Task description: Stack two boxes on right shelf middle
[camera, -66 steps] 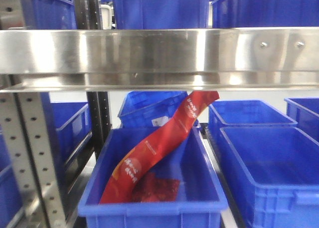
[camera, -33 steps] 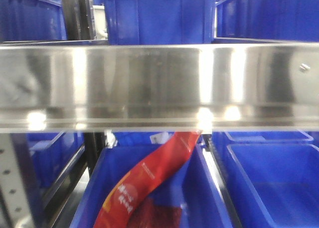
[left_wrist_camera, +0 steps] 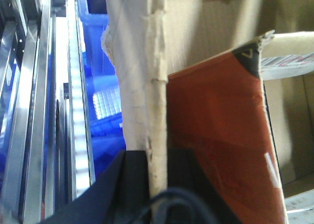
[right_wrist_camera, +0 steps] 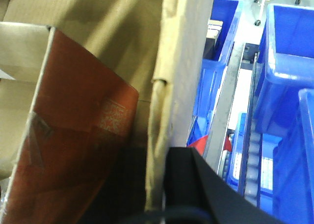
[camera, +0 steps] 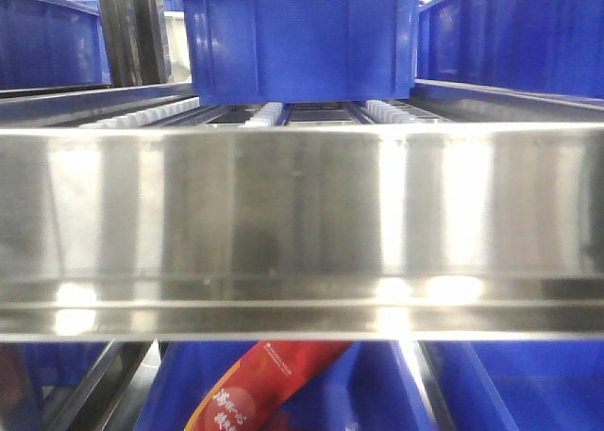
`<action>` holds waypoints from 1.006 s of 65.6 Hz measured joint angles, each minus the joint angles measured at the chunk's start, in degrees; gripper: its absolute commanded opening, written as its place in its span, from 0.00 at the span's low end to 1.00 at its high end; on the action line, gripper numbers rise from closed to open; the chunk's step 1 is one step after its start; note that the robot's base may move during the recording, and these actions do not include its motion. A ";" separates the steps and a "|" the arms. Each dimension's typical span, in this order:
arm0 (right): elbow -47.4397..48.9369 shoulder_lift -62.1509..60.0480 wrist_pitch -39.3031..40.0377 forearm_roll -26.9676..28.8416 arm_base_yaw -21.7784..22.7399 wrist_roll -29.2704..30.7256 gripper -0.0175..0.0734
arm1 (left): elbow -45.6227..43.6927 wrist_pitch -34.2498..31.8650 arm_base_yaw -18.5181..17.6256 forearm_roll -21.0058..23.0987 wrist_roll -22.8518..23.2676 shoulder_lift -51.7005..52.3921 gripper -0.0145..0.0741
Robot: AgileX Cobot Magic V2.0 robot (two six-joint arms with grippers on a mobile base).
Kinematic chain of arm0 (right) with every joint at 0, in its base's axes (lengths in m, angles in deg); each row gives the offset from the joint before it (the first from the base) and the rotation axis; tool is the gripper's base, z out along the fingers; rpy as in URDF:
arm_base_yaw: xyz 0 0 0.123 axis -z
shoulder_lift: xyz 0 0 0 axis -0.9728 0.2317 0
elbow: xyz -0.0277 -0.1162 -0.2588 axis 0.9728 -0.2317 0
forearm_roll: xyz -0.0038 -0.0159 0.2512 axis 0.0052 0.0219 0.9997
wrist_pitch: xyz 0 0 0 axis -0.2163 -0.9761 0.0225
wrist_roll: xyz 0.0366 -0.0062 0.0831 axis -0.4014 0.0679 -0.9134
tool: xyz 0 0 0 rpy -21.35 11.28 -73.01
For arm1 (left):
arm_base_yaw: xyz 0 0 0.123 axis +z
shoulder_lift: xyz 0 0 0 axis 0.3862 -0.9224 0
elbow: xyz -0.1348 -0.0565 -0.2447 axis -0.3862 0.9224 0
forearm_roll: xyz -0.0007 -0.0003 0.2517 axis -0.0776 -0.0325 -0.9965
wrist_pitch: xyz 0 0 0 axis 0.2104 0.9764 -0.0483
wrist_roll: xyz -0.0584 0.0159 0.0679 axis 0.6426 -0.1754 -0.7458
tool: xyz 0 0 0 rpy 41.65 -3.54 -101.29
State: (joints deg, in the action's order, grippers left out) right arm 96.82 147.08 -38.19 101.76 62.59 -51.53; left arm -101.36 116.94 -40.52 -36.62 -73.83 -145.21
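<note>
In the left wrist view my left gripper (left_wrist_camera: 157, 158) is shut on the upright tan wall of a cardboard box (left_wrist_camera: 142, 77); the wall runs between its black fingers (left_wrist_camera: 133, 175). A red-brown carton (left_wrist_camera: 221, 136) lies inside the box. In the right wrist view my right gripper (right_wrist_camera: 158, 158) is shut on the opposite wall of the box (right_wrist_camera: 171, 62), with the same red-brown carton (right_wrist_camera: 73, 136) inside. In the front view the shelf's shiny steel rail (camera: 302, 223) fills the middle; white roller tracks (camera: 264, 115) run behind it. No box shows in the front view.
A blue bin (camera: 302, 35) stands on the rollers at the back of the shelf level. More blue bins (right_wrist_camera: 289, 62) sit on the right, and a red packet (camera: 264, 393) lies in a bin below the rail. Steel rails and rollers (left_wrist_camera: 78, 111) pass left of the box.
The front view has risen: the steel rail has dropped lower in frame, the roller tracks on top have come into sight, and the lower bin with the red packet is mostly hidden.
</note>
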 measured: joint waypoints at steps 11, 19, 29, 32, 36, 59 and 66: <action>0.00 0.00 -0.13 0.00 0.00 0.00 0.02 | 0.00 0.00 0.00 0.00 0.00 0.00 0.04; 0.00 0.00 -0.13 0.00 0.00 0.00 0.02 | 0.00 0.04 0.00 0.00 0.00 0.00 0.04; 0.00 0.00 -0.13 0.00 0.00 0.00 0.02 | 0.00 0.13 0.00 0.00 0.00 0.00 0.04; 0.00 0.00 -0.13 0.00 0.00 0.00 0.02 | 0.00 0.13 0.00 0.00 0.00 0.00 0.04; 0.00 0.00 -0.13 0.00 0.00 0.00 0.02 | 0.00 0.13 0.00 0.00 0.00 0.00 0.04; 0.00 0.00 -0.13 0.00 0.00 -0.12 0.02 | 0.00 0.13 0.00 0.00 0.00 0.00 0.04; 0.00 0.00 -0.13 0.00 0.00 -0.12 0.02 | 0.00 0.13 0.00 0.00 0.00 0.00 0.04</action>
State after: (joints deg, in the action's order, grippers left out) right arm 96.82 147.08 -38.32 101.76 62.59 -51.65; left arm -101.36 117.08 -40.52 -36.62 -73.83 -145.21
